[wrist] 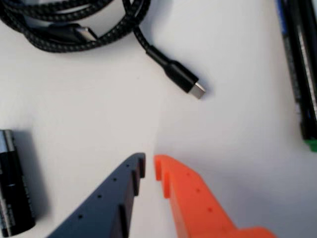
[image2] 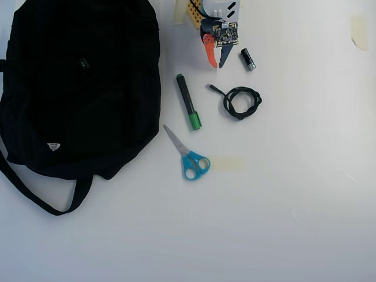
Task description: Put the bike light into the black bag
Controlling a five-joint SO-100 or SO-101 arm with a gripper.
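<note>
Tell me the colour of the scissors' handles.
Blue: the scissors have bright blue handles, clearest in the overhead view.

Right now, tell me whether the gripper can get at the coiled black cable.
Probably yes. The gripper is empty, its jaws almost closed, and only bare table lies between it and the cable, whose plug lies ahead in the wrist view. It would need to open first.

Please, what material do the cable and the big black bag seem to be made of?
The cable looks sheathed in braided fabric: a speckled black-grey weave shows, with a smooth, probably plastic plug housing and a metal tip. The bag looks like soft matte cloth: it lies slumped in folds, without shine.
</note>
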